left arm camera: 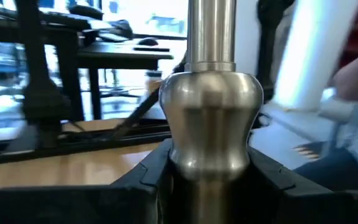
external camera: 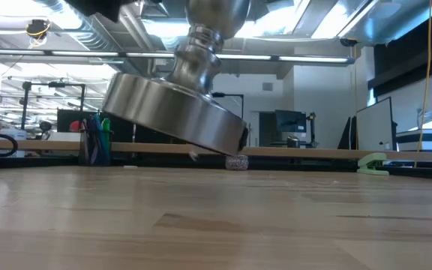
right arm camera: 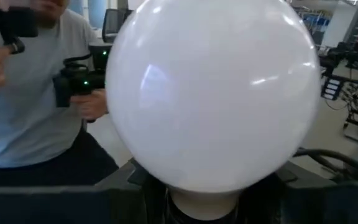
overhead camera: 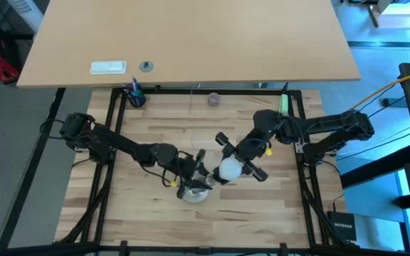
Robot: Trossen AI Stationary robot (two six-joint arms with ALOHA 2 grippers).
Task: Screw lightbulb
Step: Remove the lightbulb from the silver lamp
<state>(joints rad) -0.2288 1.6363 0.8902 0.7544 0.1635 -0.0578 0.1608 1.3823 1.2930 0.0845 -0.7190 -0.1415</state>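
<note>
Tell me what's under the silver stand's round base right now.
Only bare wooden table: the stand is tilted, its base lifted clear, held by the left pincer. Behind the gap sits a small purplish-grey object. The spot where the base's low edge might touch is visible.

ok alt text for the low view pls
A silvery stand with a round base fills the upper middle, tilted and lifted clear of the wooden table. Behind it, at the table's far edge, sit a small purplish-grey round object and a cup of pens.
</note>
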